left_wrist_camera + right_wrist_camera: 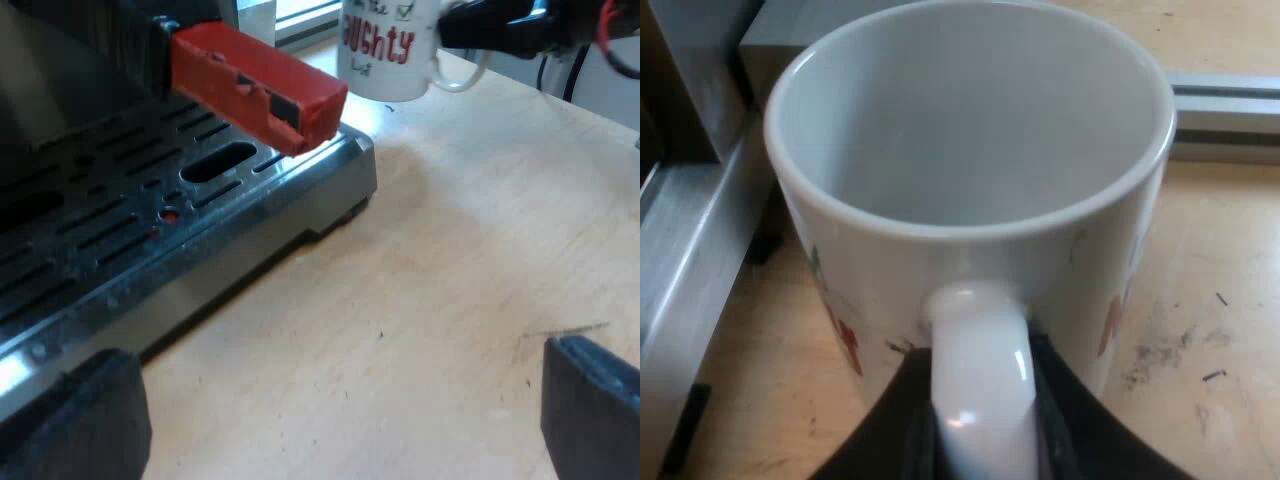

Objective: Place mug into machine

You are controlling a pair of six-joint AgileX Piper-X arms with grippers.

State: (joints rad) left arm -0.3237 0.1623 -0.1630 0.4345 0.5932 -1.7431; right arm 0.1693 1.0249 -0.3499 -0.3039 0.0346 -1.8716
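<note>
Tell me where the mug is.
The mug is held above the table just off the drip tray, its handle clamped in the right gripper.

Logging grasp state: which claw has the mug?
The right claw, fingers pinching the mug handle; the left claw hangs open over the table by the machine tray.
</note>
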